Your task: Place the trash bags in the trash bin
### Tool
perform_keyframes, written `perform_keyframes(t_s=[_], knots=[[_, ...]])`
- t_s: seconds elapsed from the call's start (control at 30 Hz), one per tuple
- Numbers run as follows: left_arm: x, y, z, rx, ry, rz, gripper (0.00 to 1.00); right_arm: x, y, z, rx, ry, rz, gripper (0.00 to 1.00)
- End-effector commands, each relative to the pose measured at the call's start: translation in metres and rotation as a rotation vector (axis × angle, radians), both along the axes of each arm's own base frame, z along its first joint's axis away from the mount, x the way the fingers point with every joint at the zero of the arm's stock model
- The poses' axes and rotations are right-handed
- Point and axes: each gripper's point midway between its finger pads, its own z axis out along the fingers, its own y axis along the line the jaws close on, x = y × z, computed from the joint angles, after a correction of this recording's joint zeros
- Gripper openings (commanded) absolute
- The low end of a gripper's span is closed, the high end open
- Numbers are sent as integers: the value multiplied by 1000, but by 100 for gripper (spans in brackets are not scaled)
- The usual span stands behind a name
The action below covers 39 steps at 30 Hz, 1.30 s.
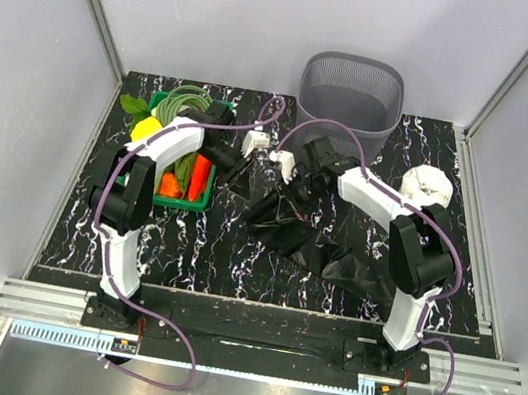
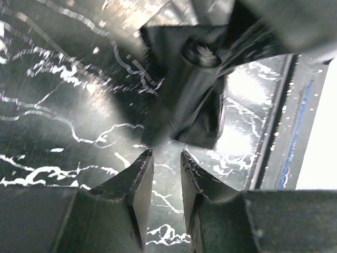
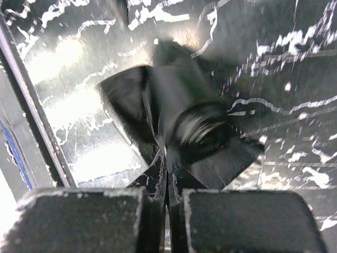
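Observation:
A black trash bag (image 1: 293, 221) lies crumpled on the marbled table, and more black film (image 1: 358, 271) trails to the front right. The grey mesh trash bin (image 1: 352, 93) stands upright at the back, behind both grippers. My right gripper (image 1: 293, 184) is shut on a fold of the black bag (image 3: 179, 126), with the film pinched between its fingertips (image 3: 167, 167). My left gripper (image 1: 244, 170) sits just left of the bag; its jaws (image 2: 164, 154) stand slightly apart with only table between them. The bag (image 2: 184, 100) is just ahead of it, not touched.
A green crate (image 1: 200, 204) of vegetables stands at the left beside the left arm. A white roll (image 1: 426, 186) lies at the right near the right arm's elbow. Grey walls enclose the table on three sides.

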Motion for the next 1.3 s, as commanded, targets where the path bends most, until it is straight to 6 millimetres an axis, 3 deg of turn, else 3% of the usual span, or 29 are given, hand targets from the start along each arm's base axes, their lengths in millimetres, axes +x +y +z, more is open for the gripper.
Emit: perform_keyframes(t_s=[0.0,0.2,0.4,0.73,0.93,1.07,1.27], knots=[[17,14,-39,132,7,104,31,-12,-23,-33,-145,103,-88,0],[16,18,-61,178,43,137,31,-14,-26,-62,-205,181,-108,0],[22,10,-54,154,19,141,31,-16,-37,-79,-278,189,-130,0],[81,-19,-27,116,-55,244,33,-19,-70,-82,-417,121,-203,0],[107,-33,-17,80,-74,359,33,-31,-96,-71,-512,88,-133,0],[96,-38,-21,93,-132,361,33,-34,-121,-65,-609,31,-105,0],[82,-33,-24,165,-352,297,34,-31,-148,-61,-668,-17,-109,0]])
